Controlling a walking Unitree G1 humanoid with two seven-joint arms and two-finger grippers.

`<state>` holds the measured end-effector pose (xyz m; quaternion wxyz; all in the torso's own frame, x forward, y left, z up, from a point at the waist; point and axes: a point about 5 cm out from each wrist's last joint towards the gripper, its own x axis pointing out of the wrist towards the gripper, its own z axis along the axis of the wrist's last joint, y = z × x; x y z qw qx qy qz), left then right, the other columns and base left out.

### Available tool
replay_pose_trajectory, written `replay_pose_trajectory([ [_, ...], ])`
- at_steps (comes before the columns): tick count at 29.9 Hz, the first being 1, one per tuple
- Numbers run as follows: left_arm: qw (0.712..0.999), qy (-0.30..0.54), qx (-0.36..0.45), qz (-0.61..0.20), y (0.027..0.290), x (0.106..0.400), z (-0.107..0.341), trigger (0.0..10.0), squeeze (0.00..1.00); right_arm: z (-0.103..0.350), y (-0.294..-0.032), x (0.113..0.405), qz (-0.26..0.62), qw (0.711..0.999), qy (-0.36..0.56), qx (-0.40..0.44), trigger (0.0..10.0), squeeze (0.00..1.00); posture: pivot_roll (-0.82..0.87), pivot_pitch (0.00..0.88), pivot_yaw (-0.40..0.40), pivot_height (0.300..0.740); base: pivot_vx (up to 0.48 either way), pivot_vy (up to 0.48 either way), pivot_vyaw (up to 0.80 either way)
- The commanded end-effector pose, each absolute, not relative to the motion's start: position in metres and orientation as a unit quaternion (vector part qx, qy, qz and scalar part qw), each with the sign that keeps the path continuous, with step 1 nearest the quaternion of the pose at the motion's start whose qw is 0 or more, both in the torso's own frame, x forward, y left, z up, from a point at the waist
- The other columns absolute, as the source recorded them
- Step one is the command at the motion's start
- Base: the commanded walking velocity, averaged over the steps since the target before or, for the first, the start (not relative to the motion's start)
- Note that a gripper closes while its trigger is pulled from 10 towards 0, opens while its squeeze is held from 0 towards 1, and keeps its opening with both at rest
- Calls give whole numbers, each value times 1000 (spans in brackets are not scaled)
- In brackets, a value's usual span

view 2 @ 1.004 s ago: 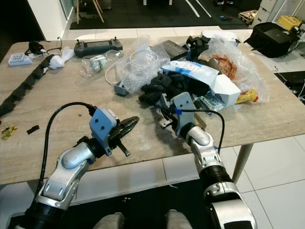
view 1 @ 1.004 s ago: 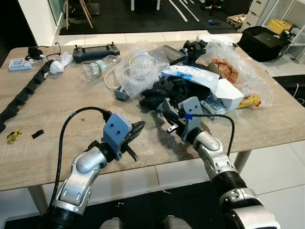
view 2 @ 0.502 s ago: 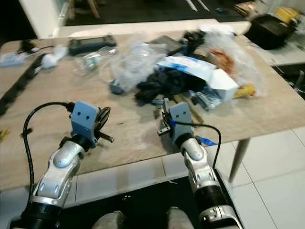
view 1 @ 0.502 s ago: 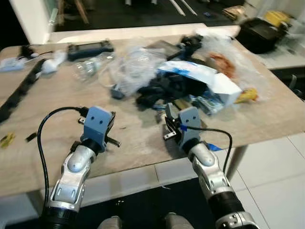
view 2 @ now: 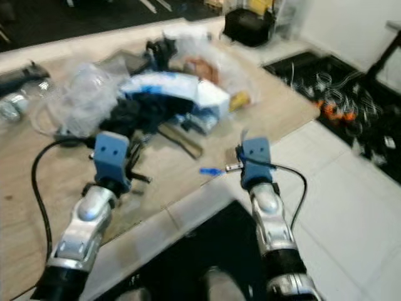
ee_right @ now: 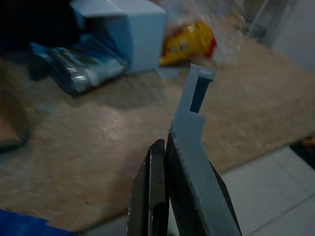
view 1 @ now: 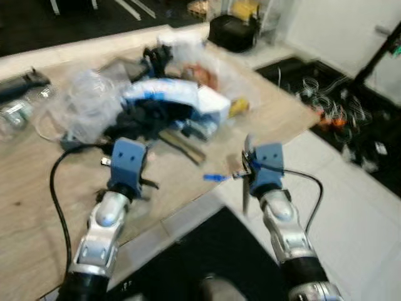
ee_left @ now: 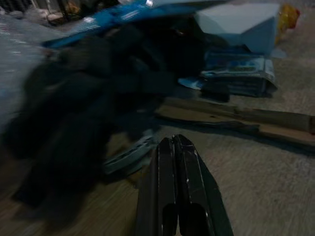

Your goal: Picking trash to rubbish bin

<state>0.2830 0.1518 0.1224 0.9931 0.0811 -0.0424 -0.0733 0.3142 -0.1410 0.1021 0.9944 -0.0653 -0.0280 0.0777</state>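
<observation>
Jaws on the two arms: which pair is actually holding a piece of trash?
The right gripper: its jaws are clamped on a flat grey-blue strip off the table edge. The left gripper is shut with nothing in it, over the table.

Both arms are built of silver, rounded metal segments, each ending at the wrist in a light blue, boxy housing, with a black ribbed section lower on the right arm. A black cable loops out from each blue housing and runs back along its arm. Beyond the housing the left gripper (ee_left: pixel 178 147) has two long, glossy black fingers (ee_left: pixel 165 169) that taper to a narrow tip, and the right gripper (ee_right: pixel 165 147) has the same dark, slim fingers (ee_right: pixel 155 172).
</observation>
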Motion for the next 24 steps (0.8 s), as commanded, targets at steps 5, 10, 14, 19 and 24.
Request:
replay_pose_trajectory([
  [5, 995, -39, 65, -63, 151, 284, 123, 10000, 0, 105, -150, 316, 57, 995, -28, -73, 10000, 0, 34, 43, -39, 740, 0, 0, -800],
  [10, 996, -37, 59, -53, 152, 287, 124, 10000, 0, 103, -153, 316, 39, 997, -21, -61, 10000, 0, 34, 35, -36, 740, 0, 0, -800],
  [14, 996, -37, 61, -53, 152, 288, 124, 10000, 0, 102, -154, 316, 36, 997, -20, -60, 10000, 0, 34, 35, -36, 740, 0, 0, -800],
  [19, 995, -40, 70, -59, 151, 289, 125, 10000, 0, 104, -155, 317, 34, 997, -22, -63, 10000, 0, 32, 29, -35, 740, 0, 0, -800],
  [24, 994, -43, 80, -64, 151, 291, 127, 10000, 0, 104, -154, 319, 37, 997, -19, -64, 10000, 0, 36, 32, -38, 740, 0, 0, -800],
])
